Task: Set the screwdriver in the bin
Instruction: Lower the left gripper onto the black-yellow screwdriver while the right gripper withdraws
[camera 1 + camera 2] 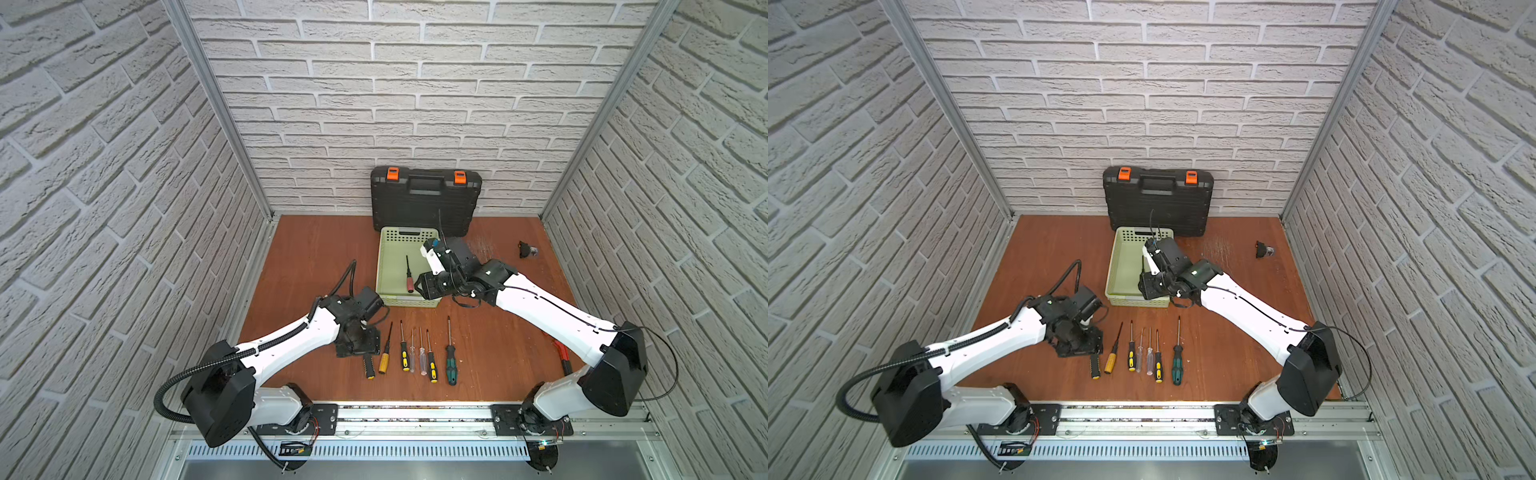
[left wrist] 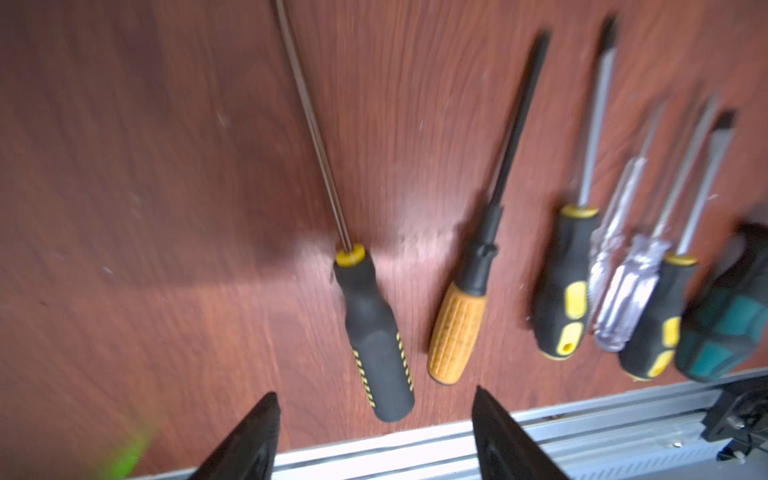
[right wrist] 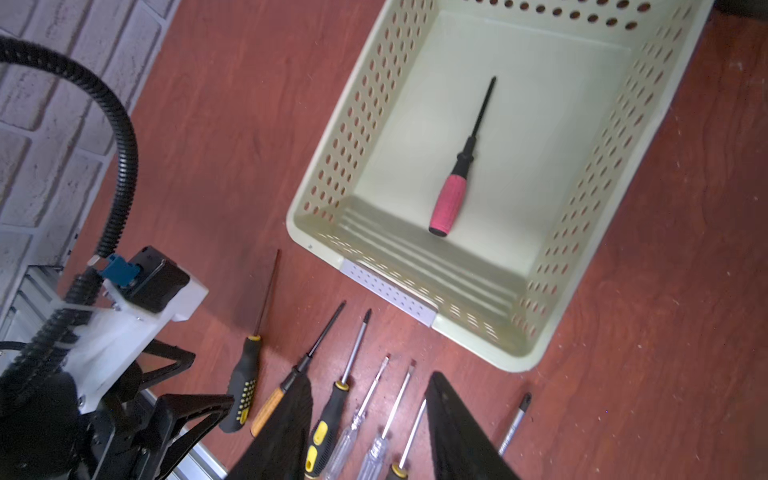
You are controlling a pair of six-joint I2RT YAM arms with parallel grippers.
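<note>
The pale green bin (image 1: pixel 384 249) (image 3: pixel 353 124) stands mid-table, and a red-handled screwdriver (image 1: pixel 409 279) (image 3: pixel 451 199) lies flat inside it. Several more screwdrivers lie in a row near the front edge. Leftmost of these is a black-handled screwdriver with yellow stripes (image 1: pixel 369 368) (image 2: pixel 374 332). My left gripper (image 1: pixel 362 351) (image 2: pixel 374 395) hangs low over its handle, open, with a finger on either side of the butt end and not touching it. My right gripper (image 1: pixel 422 286) (image 3: pixel 368 378) hovers over the bin's near right corner, open and empty.
A black tool case (image 1: pixel 426 199) with orange latches leans against the back wall behind the bin. A small black object (image 1: pixel 525 249) lies at the back right. Red-handled pliers (image 1: pixel 561 353) lie by the right arm. A metal rail (image 1: pixel 415 411) borders the front.
</note>
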